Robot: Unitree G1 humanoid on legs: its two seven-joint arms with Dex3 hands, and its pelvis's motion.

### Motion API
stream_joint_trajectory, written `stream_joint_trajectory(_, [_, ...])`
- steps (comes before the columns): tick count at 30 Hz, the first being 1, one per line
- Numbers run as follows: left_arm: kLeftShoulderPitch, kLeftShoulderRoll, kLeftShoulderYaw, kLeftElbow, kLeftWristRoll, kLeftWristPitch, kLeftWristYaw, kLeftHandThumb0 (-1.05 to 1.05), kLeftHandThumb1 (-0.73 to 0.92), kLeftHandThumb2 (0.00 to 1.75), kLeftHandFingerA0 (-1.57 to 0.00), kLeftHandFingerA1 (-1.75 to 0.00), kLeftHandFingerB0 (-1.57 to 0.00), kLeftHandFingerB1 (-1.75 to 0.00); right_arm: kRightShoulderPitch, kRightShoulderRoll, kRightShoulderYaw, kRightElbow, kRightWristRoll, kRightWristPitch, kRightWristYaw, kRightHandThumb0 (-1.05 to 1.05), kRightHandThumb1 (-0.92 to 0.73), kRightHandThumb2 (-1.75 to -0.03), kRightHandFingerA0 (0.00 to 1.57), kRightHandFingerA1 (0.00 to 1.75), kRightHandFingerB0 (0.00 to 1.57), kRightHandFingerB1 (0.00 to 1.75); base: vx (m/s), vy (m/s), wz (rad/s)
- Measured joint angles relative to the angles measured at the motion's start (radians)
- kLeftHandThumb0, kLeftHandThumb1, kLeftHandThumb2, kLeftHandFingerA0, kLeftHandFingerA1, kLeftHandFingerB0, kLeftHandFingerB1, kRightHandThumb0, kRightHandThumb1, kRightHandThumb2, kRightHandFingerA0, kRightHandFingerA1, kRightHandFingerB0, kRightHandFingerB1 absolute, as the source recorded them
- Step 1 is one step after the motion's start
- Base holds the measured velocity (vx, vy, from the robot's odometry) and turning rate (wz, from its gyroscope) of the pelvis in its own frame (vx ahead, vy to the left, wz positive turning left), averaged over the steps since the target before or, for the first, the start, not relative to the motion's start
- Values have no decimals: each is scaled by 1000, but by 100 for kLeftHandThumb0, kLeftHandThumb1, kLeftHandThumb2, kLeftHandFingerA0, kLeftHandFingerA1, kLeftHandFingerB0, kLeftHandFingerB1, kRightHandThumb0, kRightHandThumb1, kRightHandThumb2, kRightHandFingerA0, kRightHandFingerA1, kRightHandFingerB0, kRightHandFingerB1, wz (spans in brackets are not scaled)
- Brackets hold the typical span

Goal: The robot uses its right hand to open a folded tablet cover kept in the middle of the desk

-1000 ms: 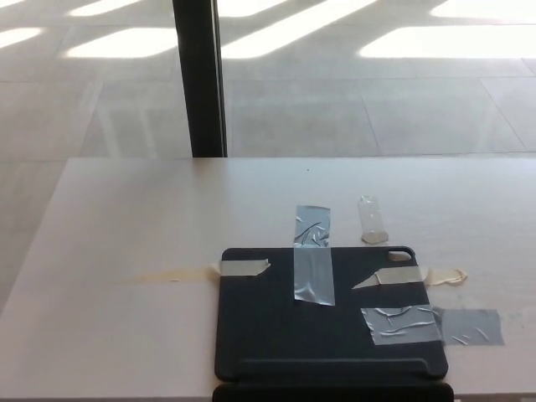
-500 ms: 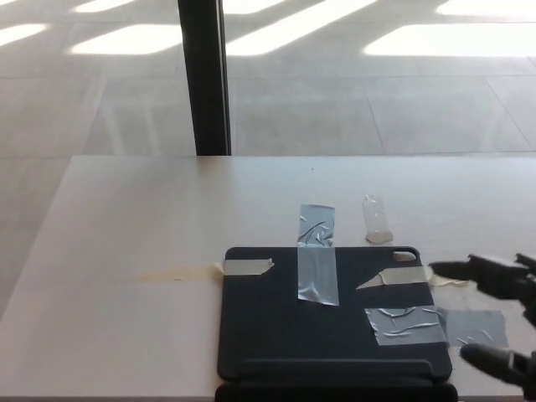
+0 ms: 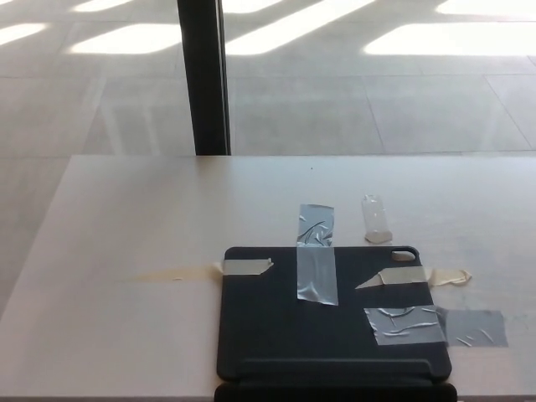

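Observation:
A dark folded tablet cover [image 3: 327,322] lies flat and closed on the pale desk [image 3: 151,226], near its front edge and a little right of centre. Strips of grey tape [image 3: 316,264] and beige tape [image 3: 244,267] hold it to the desk at its top, left and right sides. A camera cut-out [image 3: 403,253] shows at its far right corner. Neither of my hands appears in the head view.
A small clear strip of tape [image 3: 375,219] lies on the desk just beyond the cover. A black vertical post [image 3: 203,75] rises behind the desk's far edge, with sunlit floor tiles [image 3: 377,84] past it.
My right hand, which showed at the right edge beside the cover half a second ago, has withdrawn out of view. The cover has not moved.

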Motion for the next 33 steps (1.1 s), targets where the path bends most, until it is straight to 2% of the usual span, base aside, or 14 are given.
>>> stream_joint_trajectory(4, [0, -1, 1, 0, 0, 0, 0, -105, 68, 64, -43, -119, -24, -108, 0, 0, -73, 128, 27, -21, -7, -88, -66, -69, 26, 90, 22, 66, 0, 0, 0])
stream_joint_trajectory(5, [0, -1, 1, 0, 0, 0, 0, -105, 67, 64, -43, -118, -24, -107, 0, 0, -84, 146, 31, -23, -8, -85, -70, -66, 53, 150, 20, 75, 0, 0, 0])
stream_joint_trajectory(7, [1, -2, 1, 0, 0, 0, 0, -105, 67, 64, -43, -115, -25, -105, 0, 0, -126, 220, 47, -29, -12, -91, -63, -105, 45, 105, 21, 72, 0, 0, 0])
stream_joint_trajectory(10, [2, -3, 1, 0, 0, 0, 0, -105, 68, 63, -44, -119, -25, -106, 0, 0, -174, 321, 69, -39, -18, -87, -84, -57, 5, 123, 7, 91, 0, 0, 0])
stream_joint_trajectory(12, [2, -5, 1, 0, 0, 0, 0, -105, 67, 62, -44, -119, -26, -107, 0, 0, -199, 379, 78, -43, -23, -87, -64, -108, 11, 79, 4, 67, 0, 0, 0])
stream_joint_trajectory(14, [2, -6, 1, 0, 0, 0, 0, -105, 67, 62, -43, -119, -26, -107, -1, 0, -229, 447, 92, -47, -29, -87, -65, -108, 30, 92, 8, 70, 0, 0, 0])
stream_joint_trajectory(15, [2, -6, 1, 1, 0, 0, 0, -105, 67, 62, -43, -120, -25, -107, -2, 0, -245, 481, 100, -49, -31, -86, -85, -64, 66, 175, 29, 139, 0, 0, 0])
stream_joint_trajectory(16, [2, -6, 1, 1, 0, 0, 0, -105, 68, 63, -44, -119, -26, -107, -3, 0, -251, 493, 103, -50, -31, -82, -77, -65, 102, 174, 77, 152, 0, 0, 0])
stream_joint_trajectory(20, [3, -7, 1, 2, 0, 0, 0, -105, 67, 64, -42, -118, -24, -106, -13, 0, -321, 647, 138, -61, -50, -87, -86, -67, 94, 175, 48, 165, 0, 0, 0])
stream_joint_trajectory(22, [5, -7, 1, 2, 0, 0, 0, -105, 67, 63, -43, -117, -25, -106, -18, 1, -352, 711, 152, -63, -60, -81, -67, -112, 60, 113, 53, 98, 0, 0, 0])
stream_joint_trajectory(27, [10, -7, 1, 4, 0, 0, 0, -105, 68, 63, -43, -118, -25, -107, -41, 4, -438, 891, 194, -67, -96, -87, -78, -76, 97, 175, 67, 140, 0, 0, 0])
stream_joint_trajectory(29, [12, -7, 0, 6, 0, 0, 0, -105, 67, 63, -43, -118, -25, -107, -55, 9, -464, 958, 209, -69, -113, -84, -88, -65, 32, 131, 8, 91, 0, 0, 0])
stream_joint_trajectory(30, [13, -7, 0, 6, 0, 0, 0, -105, 67, 63, -42, -118, -25, -107, -61, 12, -475, 986, 217, -70, -119, -79, -62, -110, 61, 101, 0, 59, 0, 0, 0])
stream_joint_trajectory(33, [15, -7, 0, 11, 0, 0, 0, -104, 49, 111, -49, -99, -24, -84, -87, 19, -519, 1088, 249, -69, -145, -82, -92, -62, 34, 141, 9, 65, 0, 0, 0])
